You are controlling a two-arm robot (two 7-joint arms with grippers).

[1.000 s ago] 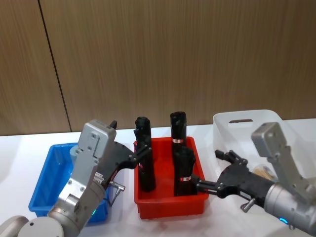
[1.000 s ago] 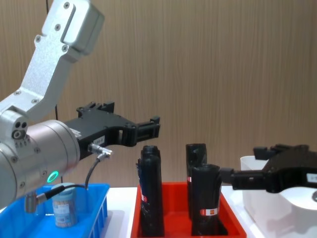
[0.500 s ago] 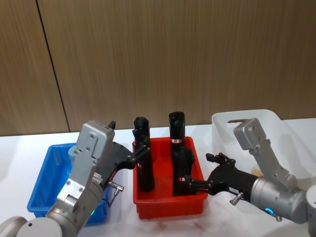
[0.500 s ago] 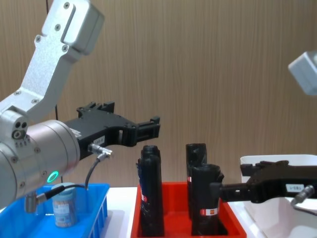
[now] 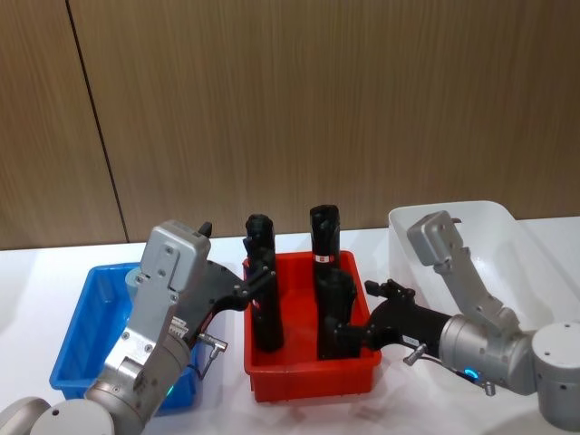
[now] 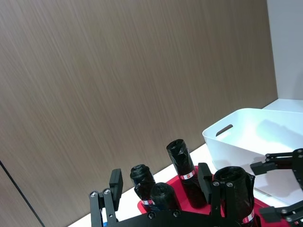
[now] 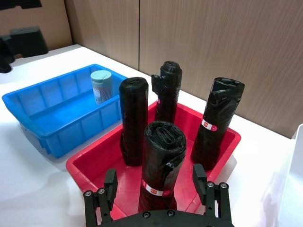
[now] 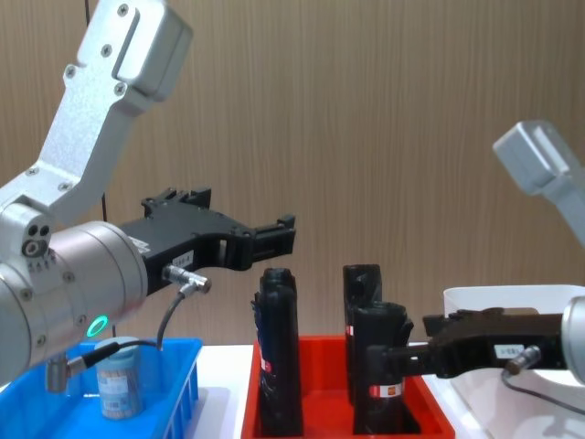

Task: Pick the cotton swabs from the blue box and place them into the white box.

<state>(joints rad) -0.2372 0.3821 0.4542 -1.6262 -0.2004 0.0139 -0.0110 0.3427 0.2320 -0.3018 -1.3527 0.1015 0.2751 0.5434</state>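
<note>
One cotton swabs jar [image 7: 101,86] with a pale lid stands upright in the blue box [image 7: 42,118], and the chest view shows it low on the left [image 8: 119,382]. The blue box [image 5: 77,344] sits at the table's left, the white box [image 5: 489,222] at the right. My left gripper [image 5: 252,283] hangs open above the gap between the blue box and the red bin, holding nothing. My right gripper [image 5: 358,319] is open, low over the red bin's right front, right by the front black roll [image 7: 161,161]. Whether it touches that roll I cannot tell.
A red bin [image 5: 308,376] stands between the two boxes and holds several tall black wrapped rolls [image 5: 324,236] with red-white labels. A wood-panelled wall runs behind the table. The white table top [image 7: 28,156] lies bare in front of the blue box.
My right arm has moved a little left by the red bin's front roll, and its gripper has come down. The left arm and the jar have not moved.
</note>
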